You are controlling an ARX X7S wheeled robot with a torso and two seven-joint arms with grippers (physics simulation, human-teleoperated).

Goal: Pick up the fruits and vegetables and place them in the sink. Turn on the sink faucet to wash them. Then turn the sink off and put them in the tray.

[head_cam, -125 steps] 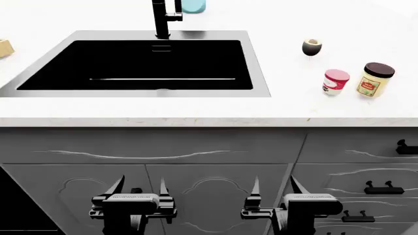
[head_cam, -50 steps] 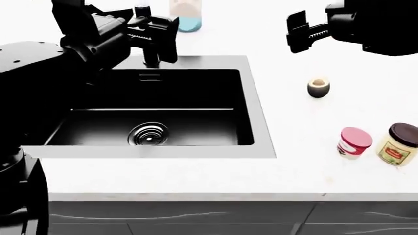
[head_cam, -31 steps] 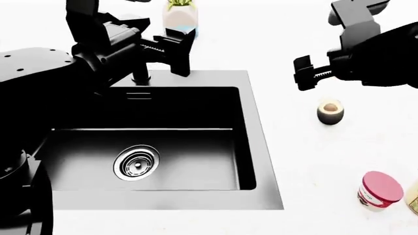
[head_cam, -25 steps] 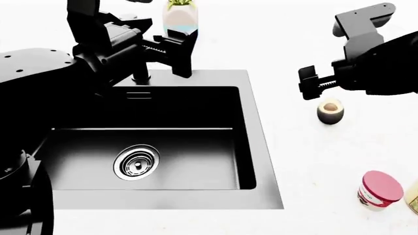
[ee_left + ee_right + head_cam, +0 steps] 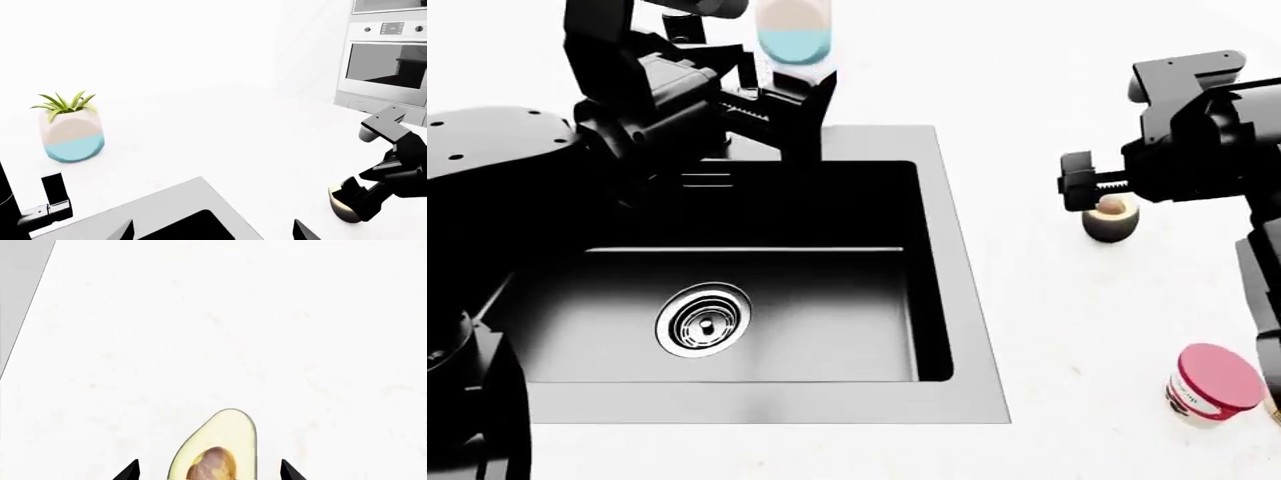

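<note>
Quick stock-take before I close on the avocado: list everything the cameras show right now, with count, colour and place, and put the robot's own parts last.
avocado half: 1, dark skin, green-yellow flesh, brown pit; on the counter right of the sink, between the right gripper's fingertips.
sink: 1, black basin, grey rim; middle of the counter.
drain: 1, steel; on the sink floor.
faucet: 1, black; behind the sink, mostly hidden by the left arm.
plant pot: 1, cream and blue, green leaves; behind the sink.
cup: 1, pink lid; near right of the counter.
oven: 1, steel; far wall.
counter: 1, white.
left gripper: black, over the sink's back edge; open.
right gripper: black, over the avocado half; open.
</note>
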